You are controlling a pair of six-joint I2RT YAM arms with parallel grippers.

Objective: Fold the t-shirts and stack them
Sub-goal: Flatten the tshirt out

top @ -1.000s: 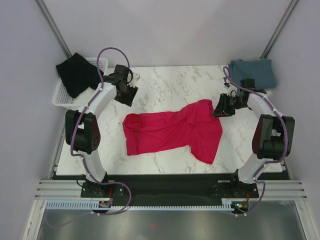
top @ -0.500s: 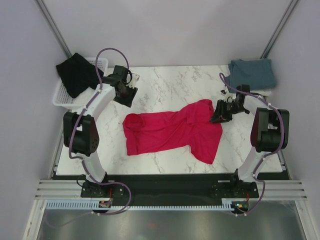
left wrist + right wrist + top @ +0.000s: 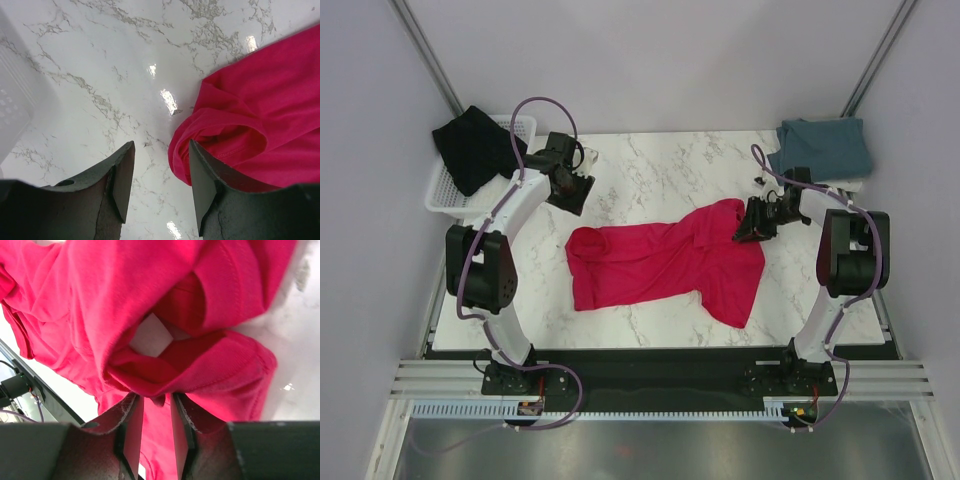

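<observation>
The crimson red t-shirt (image 3: 665, 262) lies crumpled and spread across the middle of the marble table (image 3: 660, 170). My right gripper (image 3: 745, 228) is low at the shirt's upper right edge. In the right wrist view (image 3: 156, 410) its jaws stand narrowly apart around a fold of the red shirt (image 3: 125, 295). My left gripper (image 3: 570, 190) hovers open and empty above the table, up and left of the shirt. In the left wrist view (image 3: 160, 185) the shirt's left end (image 3: 260, 115) lies just beside its right finger. The black t-shirt (image 3: 475, 148) hangs over the basket. The blue-grey t-shirt (image 3: 825, 147) lies folded at the back right corner.
A white wire basket (image 3: 445, 190) stands at the table's back left edge, and its side shows at the left of the left wrist view (image 3: 12, 107). Grey walls close in the back and both sides.
My right gripper has moved left and down onto the red shirt's upper right edge. The left arm and the shirts have stayed where they were.
</observation>
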